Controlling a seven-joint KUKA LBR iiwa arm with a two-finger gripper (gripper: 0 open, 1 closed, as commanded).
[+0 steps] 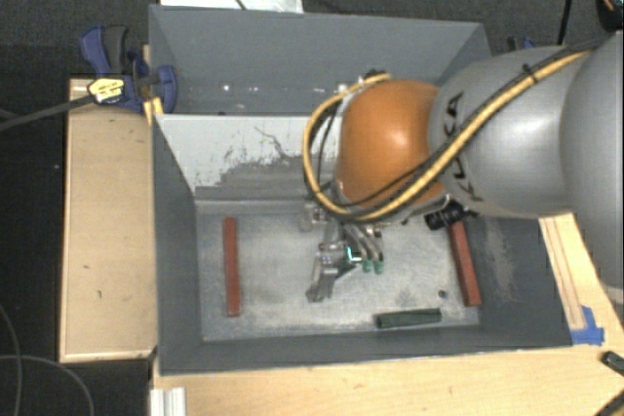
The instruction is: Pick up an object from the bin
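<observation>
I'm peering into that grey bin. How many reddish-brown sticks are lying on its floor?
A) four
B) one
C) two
C: the left reddish-brown stick lies lengthwise on the left side and the right reddish-brown stick on the right side; the only other loose thing in plain sight is the dark bar near the front, which is a different colour.

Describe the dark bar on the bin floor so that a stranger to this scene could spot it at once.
Start at the grey metal bin; on its floor, by the wall at the view's bottom edge, below and right of the tool, lies a short dark green bar. It lies crosswise, whereas the two reddish-brown sticks are longer and run up the view at left and right.
</observation>
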